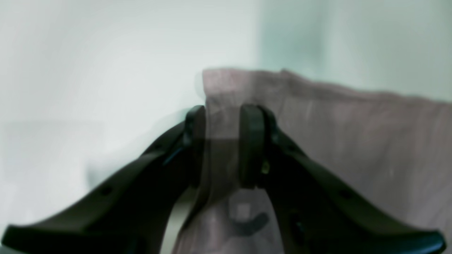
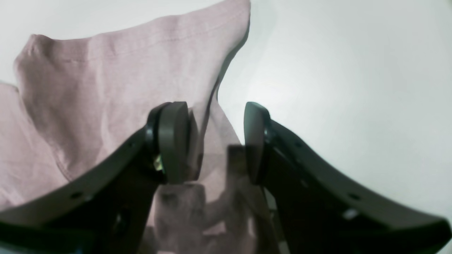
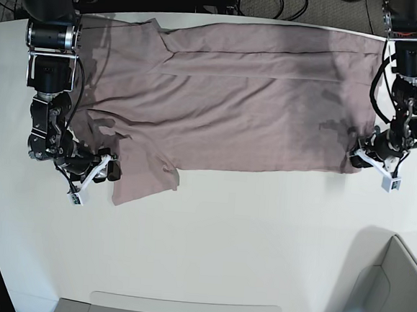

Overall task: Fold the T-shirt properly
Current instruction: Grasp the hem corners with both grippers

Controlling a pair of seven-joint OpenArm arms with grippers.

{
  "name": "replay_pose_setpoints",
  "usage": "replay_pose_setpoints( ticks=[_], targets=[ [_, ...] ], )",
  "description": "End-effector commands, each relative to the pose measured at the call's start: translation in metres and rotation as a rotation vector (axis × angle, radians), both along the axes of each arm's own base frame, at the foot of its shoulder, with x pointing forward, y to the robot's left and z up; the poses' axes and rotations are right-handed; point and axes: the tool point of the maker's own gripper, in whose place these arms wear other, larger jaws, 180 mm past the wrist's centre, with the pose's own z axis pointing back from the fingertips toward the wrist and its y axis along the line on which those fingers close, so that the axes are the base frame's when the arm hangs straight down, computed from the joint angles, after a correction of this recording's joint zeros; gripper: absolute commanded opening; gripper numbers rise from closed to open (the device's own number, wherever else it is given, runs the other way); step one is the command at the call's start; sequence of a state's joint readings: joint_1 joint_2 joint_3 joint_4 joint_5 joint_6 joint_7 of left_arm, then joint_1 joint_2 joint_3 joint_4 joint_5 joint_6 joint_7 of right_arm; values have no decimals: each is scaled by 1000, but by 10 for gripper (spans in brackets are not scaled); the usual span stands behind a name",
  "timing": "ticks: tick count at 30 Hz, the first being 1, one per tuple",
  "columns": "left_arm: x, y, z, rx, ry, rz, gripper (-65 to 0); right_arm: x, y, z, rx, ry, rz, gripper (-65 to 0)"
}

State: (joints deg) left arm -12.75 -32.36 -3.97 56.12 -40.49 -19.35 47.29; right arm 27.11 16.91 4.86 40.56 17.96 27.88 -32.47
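Spreading across the far half of a white tabletop (image 3: 246, 224), the T-shirt (image 3: 248, 108) lay flat and wrinkled, its long axis running side to side in the base view and one sleeve projecting toward the near edge. The table had a rounded outline; a pale box or bin wall (image 3: 390, 286) stood at its near corner, cut off by the frame. Dark cables and equipment lay behind the far edge, too dim to identify.

The left gripper (image 3: 358, 158) sat low at one end of the shirt. In its wrist view the left gripper (image 1: 223, 141) had dusty-pink cloth running up between the two fingers, which stood close against the fabric on either side: part open around the T-shirt (image 1: 353, 141). That view was blurred by motion, so the exact contact of the pads could not be confirmed.

The right gripper (image 3: 111, 168) sat low at the other end, by the sleeve. In its wrist view the right gripper (image 2: 215, 141) had its jaws spread wide; cloth of the T-shirt (image 2: 123, 70) lay against one finger (image 2: 173, 141) while the other finger (image 2: 255, 141) stood clear over bare table.

Both wrist views cropped the garment, and the arm bases were cut off at the top of the base view.
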Motion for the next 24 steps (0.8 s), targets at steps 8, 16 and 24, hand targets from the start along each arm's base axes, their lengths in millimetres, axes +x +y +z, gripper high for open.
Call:
replay_pose_setpoints(
  ticks=[8, 16, 24],
  targets=[
    [6, 3, -1, -6, 4, 22, -565, -4, -2, -6, -77, 50, 44, -481],
    [12, 9, 6, -1, -20, 38, -650, 33, 10, 31, -104, -64, 90, -650],
    [47, 14, 36, 11, -161, 66, -650, 71, 11, 80, -105, -171, 83, -650]
  ],
)
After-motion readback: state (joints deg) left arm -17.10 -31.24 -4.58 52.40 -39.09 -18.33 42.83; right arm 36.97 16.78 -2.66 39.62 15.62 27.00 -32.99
